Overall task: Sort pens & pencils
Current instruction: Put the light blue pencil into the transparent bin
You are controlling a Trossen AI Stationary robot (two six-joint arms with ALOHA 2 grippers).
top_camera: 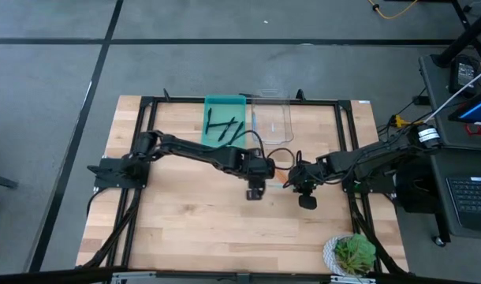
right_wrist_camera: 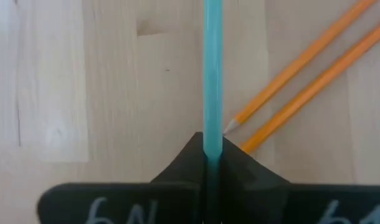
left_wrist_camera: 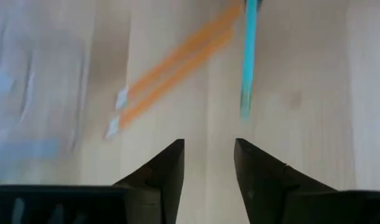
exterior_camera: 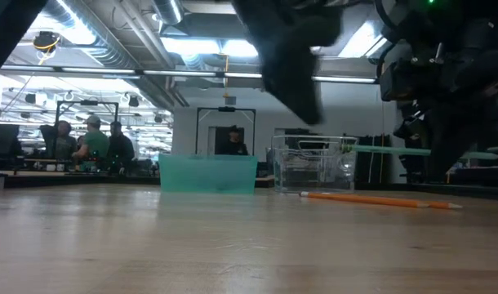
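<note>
My right gripper (right_wrist_camera: pixel 212 149) is shut on a light-blue pencil (right_wrist_camera: pixel 212 74), just right of the table's middle (top_camera: pixel 296 180). Two orange pencils (right_wrist_camera: pixel 302 60) lie side by side on the wood beside it, also visible in the left wrist view (left_wrist_camera: pixel 174 59) and the low view (exterior_camera: pixel 371 198). My left gripper (left_wrist_camera: pixel 209 149) hovers open above the table (top_camera: pixel 260 177), short of the orange pencils. Black pens (top_camera: pixel 222 126) lie in the green tray (top_camera: pixel 211 102) at the far edge. A thin light-blue line (top_camera: pixel 255 118) shows at the clear bin's left wall. My right gripper pinches the light-blue pencil between its two fingers near one end (right_wrist_camera: pixel 212 134). The pencil lies across the fingers and sticks out on both sides of them. In the low view it is lifted clear of the table and roughly level (exterior_camera: pixel 388 150).
A clear plastic bin (top_camera: pixel 281 130) stands right of the green tray at the far edge. A potted plant (top_camera: pixel 351 252) sits at the near right corner. Bare wood lies across the near half of the table (top_camera: pixel 193 229). People stand in the room beyond (exterior_camera: pixel 94 139).
</note>
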